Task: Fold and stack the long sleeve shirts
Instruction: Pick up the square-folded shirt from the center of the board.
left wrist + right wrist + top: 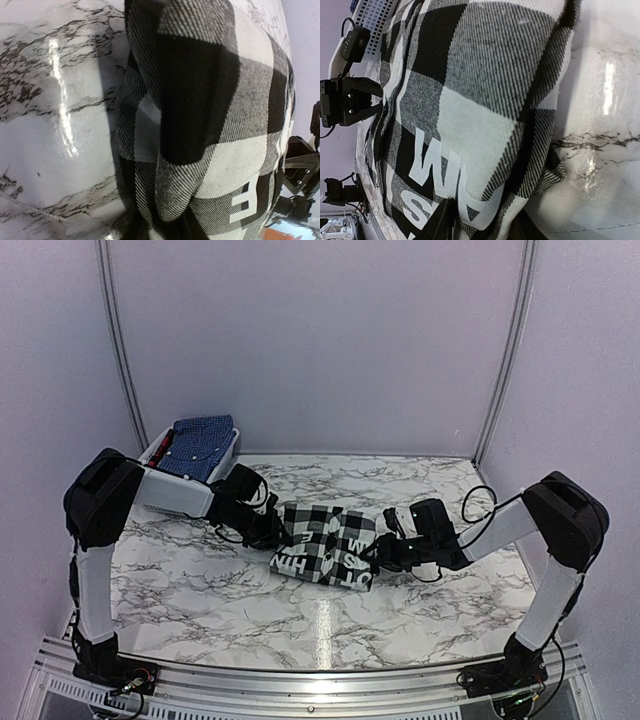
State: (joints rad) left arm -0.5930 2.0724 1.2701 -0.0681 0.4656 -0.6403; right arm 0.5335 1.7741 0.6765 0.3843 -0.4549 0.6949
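**Soft overhead light, hard glare on the glossy marble**

From the top camera the scene is bright and evenly lit from above, with a faint lilac cast on the walls. Shadows under the arms are weak and soft-edged. A white streak of glare runs down the counter [322, 625] near its front edge.

In the left wrist view a long reflection cuts across the marble. The checked shirt [200, 100] shows a crisp weave mid-frame but sinks into dark shadow at the bottom edge. The wide lens bends the scene at the borders.

In the right wrist view another blown-out patch sits on the marble. The weave is sharp, while the right pincer [479, 229] shows its fingers [441, 223] only as a dark blur.
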